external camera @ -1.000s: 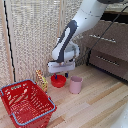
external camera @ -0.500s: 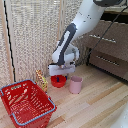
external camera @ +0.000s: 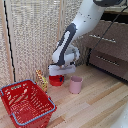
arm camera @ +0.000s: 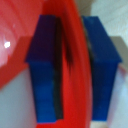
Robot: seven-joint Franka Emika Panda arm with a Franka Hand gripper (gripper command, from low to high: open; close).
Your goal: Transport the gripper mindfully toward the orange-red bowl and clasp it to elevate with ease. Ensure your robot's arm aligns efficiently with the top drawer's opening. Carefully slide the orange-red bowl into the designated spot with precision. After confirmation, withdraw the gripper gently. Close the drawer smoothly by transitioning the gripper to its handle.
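Pincer [arm camera: 74, 70] pinching bowl [external camera: 56, 80] rim, pads [arm camera: 47, 70] astride thin wall; cup [external camera: 76, 84] at bowl's 3 o'clock, so a tilted lift could slip or knock it.

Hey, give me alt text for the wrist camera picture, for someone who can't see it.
Extreme close-up: two blue-tipped fingers of the robot gripper straddle the thin rim of a glossy orange-red bowl, one finger inside it and one outside. A pale surface shows behind, blurred.
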